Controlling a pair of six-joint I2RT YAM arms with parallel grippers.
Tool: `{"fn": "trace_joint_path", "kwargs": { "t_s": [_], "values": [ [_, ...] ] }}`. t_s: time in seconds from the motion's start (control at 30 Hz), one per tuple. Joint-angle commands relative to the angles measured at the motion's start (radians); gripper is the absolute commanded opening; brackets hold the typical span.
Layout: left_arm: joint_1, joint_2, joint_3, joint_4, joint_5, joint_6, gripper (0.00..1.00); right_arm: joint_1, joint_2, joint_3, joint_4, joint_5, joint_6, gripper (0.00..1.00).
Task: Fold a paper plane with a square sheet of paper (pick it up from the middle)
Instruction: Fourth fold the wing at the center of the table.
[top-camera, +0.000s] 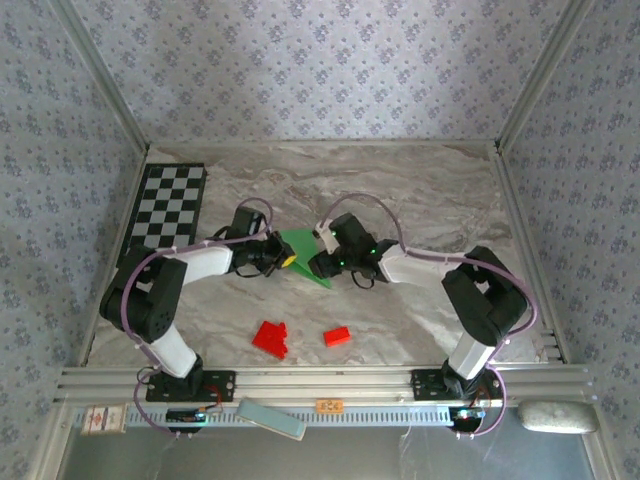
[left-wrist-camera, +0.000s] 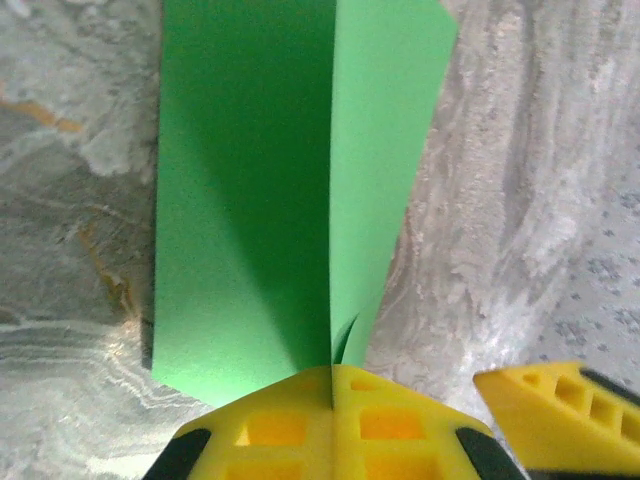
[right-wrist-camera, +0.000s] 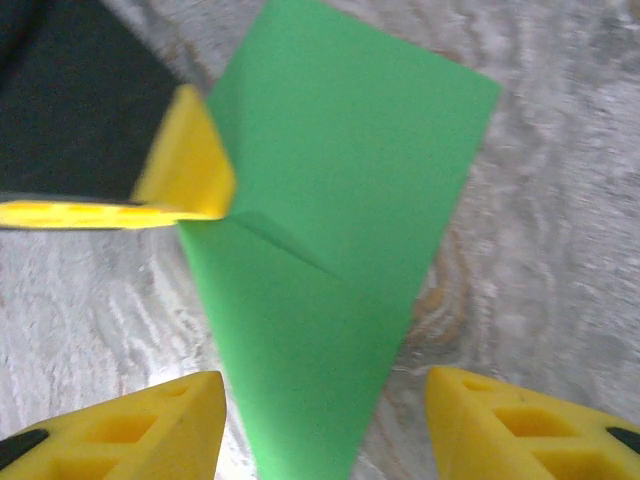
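Low in the top view the red blocks (top-camera: 270, 338) lie well apart from the work, a hazard only if an arm sweeps back. At centre the left fingers (left-wrist-camera: 333, 388) are pinched shut on the paper (left-wrist-camera: 260, 200), right on its crease. The right fingers (top-camera: 320, 266) stand open astride its pointed end, holding nothing. One pinch alone holds the sheet: a tug or twist could tear it, swing it or spring the fold open. A right grip closing off the crease would skew the next fold. Bare bench (top-camera: 420, 190) beyond and rightward gives room. The checkered board (top-camera: 170, 205) sits upper left, with the walls (top-camera: 90, 150) behind.
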Motion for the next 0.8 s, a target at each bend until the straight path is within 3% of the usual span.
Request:
{"fn": "trace_joint_path", "kwargs": {
  "t_s": [0.0, 0.2, 0.77],
  "values": [
    [-0.012, -0.039, 0.043, -0.119, -0.079, -0.050, 0.04, 0.032, 0.024, -0.012, 0.103, 0.035, -0.100, 0.56],
    [-0.021, -0.035, 0.045, -0.131, -0.087, -0.096, 0.04, 0.098, 0.059, -0.079, 0.245, 0.086, -0.189, 0.54],
    [-0.023, -0.038, 0.057, -0.156, -0.078, -0.112, 0.05, 0.116, 0.135, -0.064, 0.230, 0.174, -0.206, 0.42]
  ]
}}
